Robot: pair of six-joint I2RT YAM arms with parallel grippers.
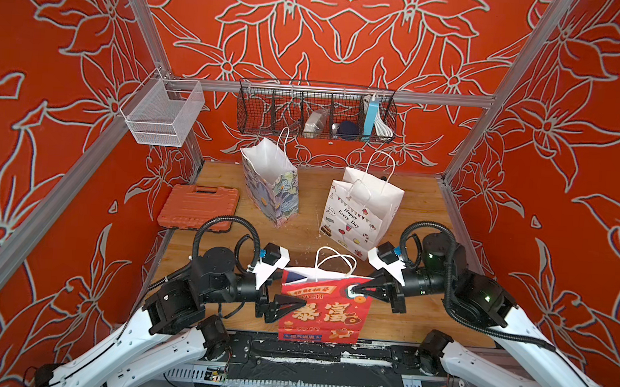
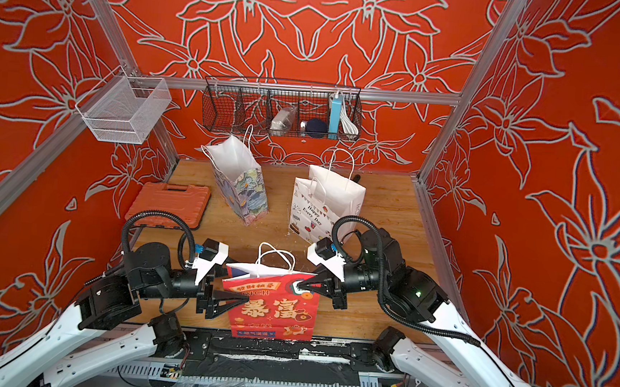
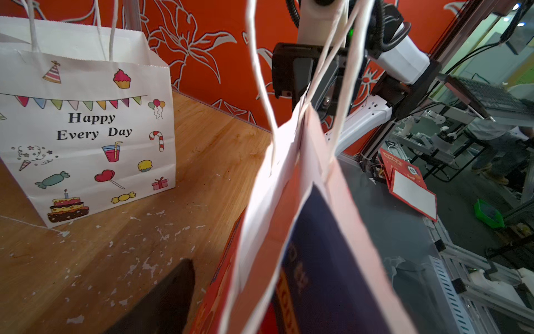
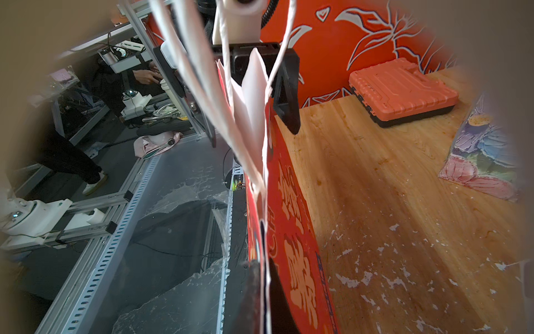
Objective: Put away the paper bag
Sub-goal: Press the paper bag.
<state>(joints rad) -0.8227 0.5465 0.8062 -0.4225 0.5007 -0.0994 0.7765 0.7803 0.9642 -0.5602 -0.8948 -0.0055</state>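
A red paper bag (image 1: 324, 315) printed with gold Chinese characters is held up, pressed flat, over the near edge of the wooden table (image 1: 429, 225). Its white cord handles (image 1: 335, 263) stick up. The right claw (image 1: 355, 289) is clamped on the bag's upper corner and appears to hold it upright. The left claw (image 1: 302, 304) is at the opposite side edge, lower down. The right wrist view shows its fingers spread, one on either side of the paper, not pinching it.

The step in hand looks like a regrip: the bag is already flattened and one claw carries it. The next move likely calls for the left claw either to close on its edge or to back clear. After that the bag can be carried to wherever it is stored, which the pictures do not settle.

Just beyond the right claw stands a white bag reading "Happy Every Day" (image 1: 351, 219). Beyond the left claw and further back stands a floral paper bag (image 1: 273, 188), open at the top. Both would stand in the way of a carry toward the back. An orange tool case (image 1: 197, 207) lies flat out past the left claw's outer side.

Farthest back, a black wire basket (image 1: 262, 105) with dividers hangs on the rear rail and holds small items. A white mesh basket (image 1: 164, 117) hangs at the left corner.
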